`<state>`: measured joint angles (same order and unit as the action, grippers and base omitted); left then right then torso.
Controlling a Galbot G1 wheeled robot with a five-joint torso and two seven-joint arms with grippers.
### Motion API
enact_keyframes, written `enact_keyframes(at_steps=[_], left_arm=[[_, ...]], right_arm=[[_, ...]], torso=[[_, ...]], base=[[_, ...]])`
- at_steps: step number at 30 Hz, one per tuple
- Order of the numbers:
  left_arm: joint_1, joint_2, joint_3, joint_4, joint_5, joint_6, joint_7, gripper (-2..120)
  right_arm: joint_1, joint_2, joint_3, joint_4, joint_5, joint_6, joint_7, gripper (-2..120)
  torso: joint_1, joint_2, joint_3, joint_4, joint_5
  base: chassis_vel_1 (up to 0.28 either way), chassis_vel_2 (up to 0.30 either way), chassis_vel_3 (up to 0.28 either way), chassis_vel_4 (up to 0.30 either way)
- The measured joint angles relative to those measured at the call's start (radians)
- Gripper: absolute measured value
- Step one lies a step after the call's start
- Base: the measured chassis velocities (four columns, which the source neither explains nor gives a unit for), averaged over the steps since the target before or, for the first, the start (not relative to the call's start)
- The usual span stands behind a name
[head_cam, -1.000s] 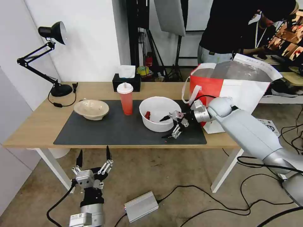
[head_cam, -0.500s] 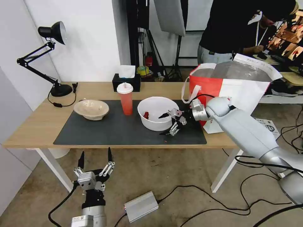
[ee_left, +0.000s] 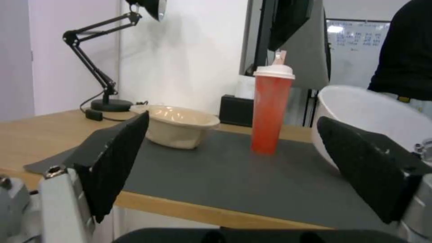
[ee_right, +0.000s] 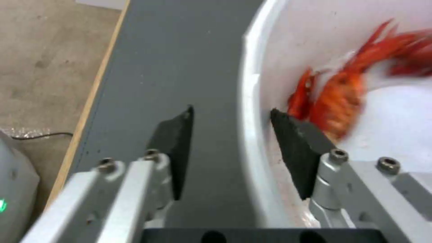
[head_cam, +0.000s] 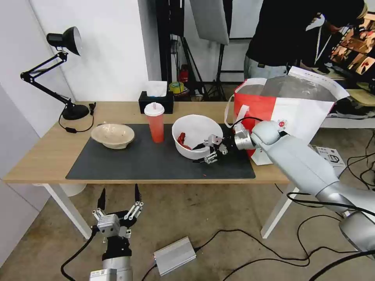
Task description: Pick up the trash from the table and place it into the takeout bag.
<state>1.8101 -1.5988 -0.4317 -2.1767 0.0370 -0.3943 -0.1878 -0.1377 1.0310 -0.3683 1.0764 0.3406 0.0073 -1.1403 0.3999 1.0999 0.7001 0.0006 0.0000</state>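
Note:
On the table [head_cam: 43, 156], the white bowl [head_cam: 195, 128] with red scrap [ee_right: 342, 98] stands tipped on the dark mat [head_cam: 136, 164], its back side raised. My right gripper [head_cam: 203, 153] is open astride the bowl's front rim. One finger is against the inner wall and the other stands a gap away outside. The red cup [head_cam: 155, 123] and the beige bowl [head_cam: 113, 135] stand to the left on the mat. The takeout bag [head_cam: 297, 105] stands open at the table's right end. My left gripper [head_cam: 119, 203] hangs open in front of the table's front edge, facing the cup [ee_left: 271, 111].
A black desk lamp [head_cam: 64, 58] stands at the far left corner and a black tissue box [head_cam: 156, 102] behind the cup. A grey power box [head_cam: 174, 255] and cables lie on the floor. A person stands behind the bag.
My right gripper has moved slightly left and its fingers have narrowed around the rim. The white bowl has tipped, back side rising. The left arm has hardly moved.

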Motion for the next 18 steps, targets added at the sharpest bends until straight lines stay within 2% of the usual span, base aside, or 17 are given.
enact_keyframes(at_steps=[1, 2, 5, 6, 8, 12, 18], left_arm=[[0.000, 0.000, 0.000, 0.000, 0.000, 0.000, -0.001, 100], [0.000, 0.000, 0.000, 0.000, 0.000, 0.000, -0.001, 100], [0.000, 0.000, 0.008, 0.001, 0.001, -0.001, -0.001, 100], [0.000, 0.000, 0.008, 0.001, 0.001, -0.001, -0.001, 100], [0.001, 0.000, 0.014, 0.001, 0.004, -0.002, -0.001, 100], [0.005, 0.000, 0.021, 0.000, 0.010, -0.003, -0.001, 100], [0.013, 0.000, 0.026, -0.002, 0.018, -0.010, -0.001, 100]], right_arm=[[-0.002, -0.001, -0.001, 0.001, 0.000, 0.000, 0.000, 38], [-0.002, -0.001, -0.001, 0.001, 0.000, 0.000, 0.000, 38], [-0.008, -0.008, -0.001, 0.012, 0.011, 0.000, 0.002, 22], [-0.008, -0.008, -0.001, 0.012, 0.011, 0.000, 0.002, 22], [-0.013, -0.011, -0.002, 0.020, 0.019, 0.000, 0.008, 14], [-0.018, -0.017, -0.002, 0.034, 0.025, 0.000, 0.017, 8], [-0.019, -0.027, -0.005, 0.045, 0.034, 0.000, 0.031, 8]], torso=[[0.000, 0.000, 0.000, -0.0002, 0.0007], [0.000, 0.000, 0.000, -0.0002, 0.0007], [0.000, 0.000, 0.000, -0.0006, 0.0002], [0.000, 0.000, 0.000, -0.0006, 0.0002], [0.000, 0.000, 0.000, -0.0006, 0.0001], [0.000, 0.000, 0.000, -0.0006, 0.0000], [0.000, 0.000, 0.000, -0.0005, 0.0001]], base=[[0.000, 0.000, 0.000, 0.000], [0.000, 0.000, 0.000, 0.000], [0.000, 0.000, 0.000, 0.000], [0.000, 0.000, 0.000, 0.000], [0.000, 0.000, 0.000, 0.000], [0.000, 0.000, 0.000, 0.000], [0.000, 0.000, 0.000, 0.000]])
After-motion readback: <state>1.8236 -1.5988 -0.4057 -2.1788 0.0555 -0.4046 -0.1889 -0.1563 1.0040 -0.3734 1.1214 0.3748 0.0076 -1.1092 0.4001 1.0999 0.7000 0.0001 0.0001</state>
